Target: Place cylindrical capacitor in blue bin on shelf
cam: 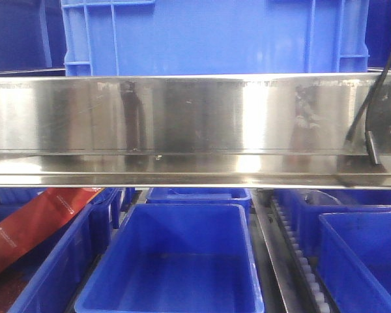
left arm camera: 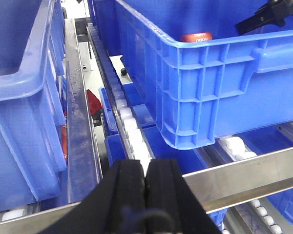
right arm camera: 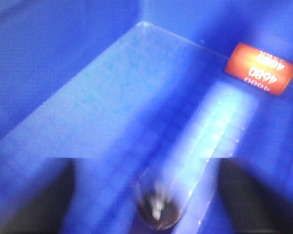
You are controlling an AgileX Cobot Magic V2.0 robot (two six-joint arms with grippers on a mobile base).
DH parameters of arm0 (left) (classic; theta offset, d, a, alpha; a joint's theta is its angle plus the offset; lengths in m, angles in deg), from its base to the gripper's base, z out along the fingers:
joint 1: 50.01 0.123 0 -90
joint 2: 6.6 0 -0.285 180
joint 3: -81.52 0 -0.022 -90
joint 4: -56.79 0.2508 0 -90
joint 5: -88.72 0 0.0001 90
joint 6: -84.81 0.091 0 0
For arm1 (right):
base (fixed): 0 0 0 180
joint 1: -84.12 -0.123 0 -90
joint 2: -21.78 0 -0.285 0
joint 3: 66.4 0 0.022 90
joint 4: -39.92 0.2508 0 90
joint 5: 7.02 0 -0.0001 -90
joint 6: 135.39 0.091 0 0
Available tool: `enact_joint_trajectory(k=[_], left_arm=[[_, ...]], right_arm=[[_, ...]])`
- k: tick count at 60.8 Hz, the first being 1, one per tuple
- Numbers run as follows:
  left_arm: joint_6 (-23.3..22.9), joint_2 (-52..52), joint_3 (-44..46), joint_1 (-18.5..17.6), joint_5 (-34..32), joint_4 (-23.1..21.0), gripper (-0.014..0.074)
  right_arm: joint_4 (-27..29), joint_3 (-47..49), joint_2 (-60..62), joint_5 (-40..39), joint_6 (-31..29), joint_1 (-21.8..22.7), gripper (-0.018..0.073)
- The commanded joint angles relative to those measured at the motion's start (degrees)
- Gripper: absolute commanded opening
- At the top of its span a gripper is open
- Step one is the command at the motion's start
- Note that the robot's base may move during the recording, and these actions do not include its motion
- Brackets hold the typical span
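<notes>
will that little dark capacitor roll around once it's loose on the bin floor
Probably yes if it lands on its side: the cylindrical capacitor looks round and stubby, and the blue bin floor looks smooth. It likely stays put if it lands on its flat end. It seems small, so probably light.

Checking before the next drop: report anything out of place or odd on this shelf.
Only one thing stands out: a red flat pack leans diagonally across the lower-left blue plastic bins instead of lying inside one. The stainless-steel shelf rail shows only scuffs and reflections.
</notes>
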Motion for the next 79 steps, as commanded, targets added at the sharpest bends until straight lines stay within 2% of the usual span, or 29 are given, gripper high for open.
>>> enact_joint_trajectory(k=[1, 8, 15, 20, 28, 33, 41, 50, 79], left_arm=[[-0.3, -0.4, -0.1, 0.1, -1.0, -0.5, -0.0111], [-0.3, -0.4, -0.1, 0.1, -1.0, -0.5, -0.0111], [-0.3, -0.4, -0.1, 0.1, -1.0, -0.5, -0.0111], [-0.3, -0.4, -0.1, 0.1, -1.0, -0.5, -0.0111], [-0.3, -0.4, -0.1, 0.1, -1.0, -0.4, -0.0111], [-0.3, -0.4, -0.1, 0.1, -1.0, -0.4, -0.0111], [-0.3, -0.4, -0.1, 0.1, -1.0, -0.4, -0.0111], [-0.3, -0.4, -0.1, 0.1, -1.0, -0.4, -0.0111], [-0.3, -0.4, -0.1, 0.1, -1.0, 0.1, -0.0111]], right_arm=[[0.2, 0.4, 0.8, -0.7, -0.2, 0.0, 0.0567], [0.2, 0.4, 2.1, -0.7, -0.2, 0.0, 0.0528], [0.2, 0.4, 4.9, -1.0, -0.2, 0.1, 0.0398], [0.2, 0.4, 7.6, -1.1, -0.2, 0.6, 0.0249], [0.2, 0.4, 13.2, -0.9, -0.2, 1.8, -0.0042], [0.2, 0.2, 16.7, -0.2, -0.2, 3.0, -0.017], [0.2, -3.9, 23.9, 0.0, -0.2, 5.6, -0.0158], [-1.0, -13.1, 32.4, -0.9, -0.2, 7.8, -0.0158], [-2.3, -60.3, 66.5, -21.3, -0.2, 8.0, -0.0158]])
